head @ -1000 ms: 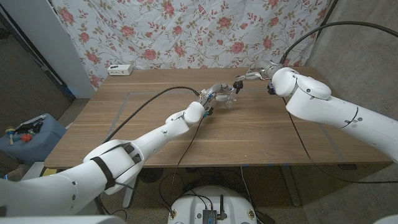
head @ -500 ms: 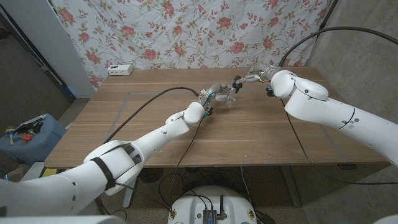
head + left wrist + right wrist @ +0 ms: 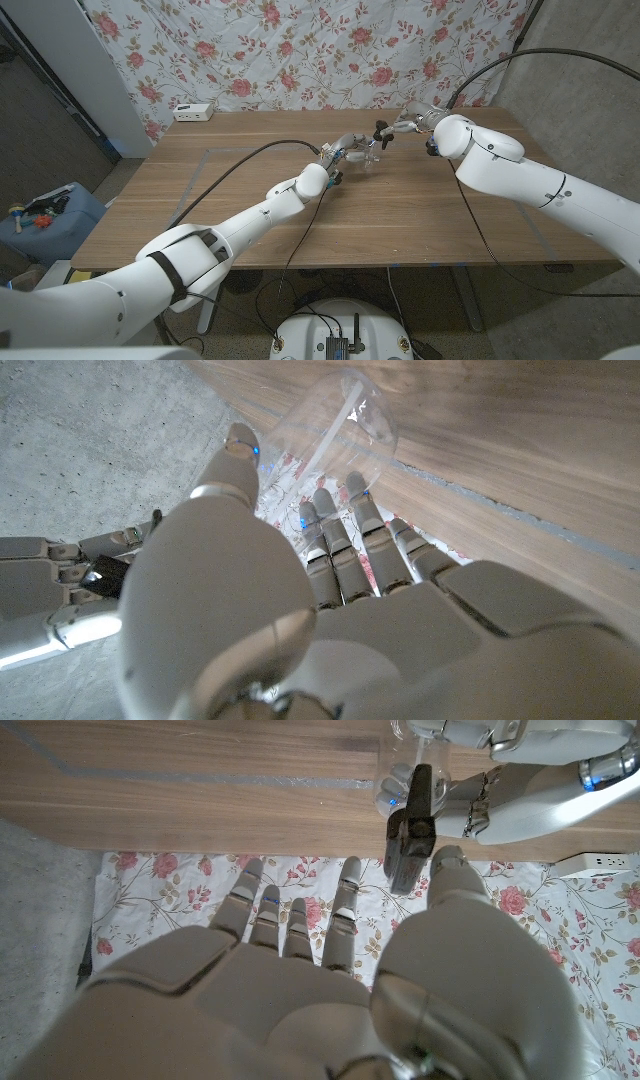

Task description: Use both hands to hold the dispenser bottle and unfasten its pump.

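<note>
Since a second ago the right hand (image 3: 408, 125) has moved only slightly, while the left hand (image 3: 345, 150) has kept its place.

Seen from the right wrist, the right hand's fingers (image 3: 290, 930) are spread and straight, and its thumb lies just beside the black pump head; whether thumb and pump touch cannot be told, and no grip shows. The left hand is wrapped about the dispenser bottle (image 3: 366, 152), a clear plastic body: in the left wrist view its fingers (image 3: 345, 540) lie along one side of the clear wall (image 3: 335, 430) and the thumb along the other. The pump is apart from the bottle, between the two hands.

Bottle and hands are over the far middle of the wooden table (image 3: 230, 215), near its back edge. A white power strip (image 3: 193, 111) lies at the far left corner, before a flowered cloth (image 3: 300, 50). Black cables (image 3: 230, 165) trail across the tabletop.
</note>
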`<action>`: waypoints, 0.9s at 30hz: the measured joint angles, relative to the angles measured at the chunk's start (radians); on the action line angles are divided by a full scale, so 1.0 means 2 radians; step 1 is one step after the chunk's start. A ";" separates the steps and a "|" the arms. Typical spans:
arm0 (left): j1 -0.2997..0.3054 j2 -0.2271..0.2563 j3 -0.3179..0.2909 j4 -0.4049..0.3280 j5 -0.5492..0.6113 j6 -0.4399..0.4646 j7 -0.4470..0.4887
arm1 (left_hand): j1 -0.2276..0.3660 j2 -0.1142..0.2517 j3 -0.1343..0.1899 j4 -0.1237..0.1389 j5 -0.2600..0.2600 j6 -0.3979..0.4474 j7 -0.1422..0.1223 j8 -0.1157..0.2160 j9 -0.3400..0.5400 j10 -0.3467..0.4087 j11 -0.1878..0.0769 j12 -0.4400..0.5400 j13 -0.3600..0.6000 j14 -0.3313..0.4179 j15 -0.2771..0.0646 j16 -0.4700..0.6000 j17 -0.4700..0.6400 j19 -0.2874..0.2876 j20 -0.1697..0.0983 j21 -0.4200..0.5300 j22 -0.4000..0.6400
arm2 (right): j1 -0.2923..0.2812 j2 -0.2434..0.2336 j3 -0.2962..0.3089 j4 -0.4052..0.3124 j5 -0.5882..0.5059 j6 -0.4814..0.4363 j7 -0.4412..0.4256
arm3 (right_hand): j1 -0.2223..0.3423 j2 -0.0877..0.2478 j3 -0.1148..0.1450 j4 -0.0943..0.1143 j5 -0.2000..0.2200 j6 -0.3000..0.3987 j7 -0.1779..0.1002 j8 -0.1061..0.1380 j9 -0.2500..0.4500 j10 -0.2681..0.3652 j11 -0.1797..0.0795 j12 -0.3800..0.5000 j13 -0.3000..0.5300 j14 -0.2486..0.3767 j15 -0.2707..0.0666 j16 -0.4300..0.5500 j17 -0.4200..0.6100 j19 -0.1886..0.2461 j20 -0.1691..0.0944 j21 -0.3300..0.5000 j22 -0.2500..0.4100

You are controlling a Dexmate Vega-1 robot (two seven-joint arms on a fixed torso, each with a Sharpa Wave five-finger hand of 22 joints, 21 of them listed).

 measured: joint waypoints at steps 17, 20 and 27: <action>-0.007 -0.007 0.003 0.015 -0.003 -0.008 -0.005 | 0.000 0.000 0.000 0.000 0.002 0.000 0.000 0.001 0.000 0.000 0.000 -0.001 0.000 0.001 0.001 0.000 0.002 0.000 0.000 0.000 0.000 | -0.010 0.003 0.010 0.008 0.005 0.023 -0.009 | 0.027 0.009 0.017 -0.017 0.000 0.014 -0.014 0.011 0.005 0.006 -0.006 0.000 0.000 0.010 -0.010 0.002 0.001 0.007 0.000 0.000 0.000; -0.007 -0.007 0.003 0.017 -0.003 -0.009 -0.007 | 0.000 0.000 0.000 0.000 0.002 0.000 0.000 0.001 0.000 0.000 0.000 -0.001 0.000 0.001 0.001 -0.001 0.002 0.000 0.000 0.000 0.000 | -0.012 0.004 0.014 0.009 0.007 0.027 -0.009 | 0.029 0.012 0.020 -0.020 0.000 0.014 -0.014 0.013 0.007 0.006 -0.006 0.000 0.000 0.010 -0.010 0.002 0.001 0.007 0.000 0.000 0.000; -0.008 -0.008 0.003 0.018 -0.005 -0.009 -0.009 | 0.000 0.000 0.000 0.000 0.002 0.000 0.000 0.001 0.000 0.000 0.000 -0.002 0.000 0.001 0.001 0.001 0.002 0.000 0.000 0.000 0.000 | -0.021 0.004 0.025 0.012 0.016 0.043 -0.013 | 0.045 0.020 0.031 -0.028 0.000 0.010 -0.018 0.013 0.009 0.007 -0.007 0.000 0.000 0.011 -0.015 0.002 0.001 0.010 -0.002 0.000 0.000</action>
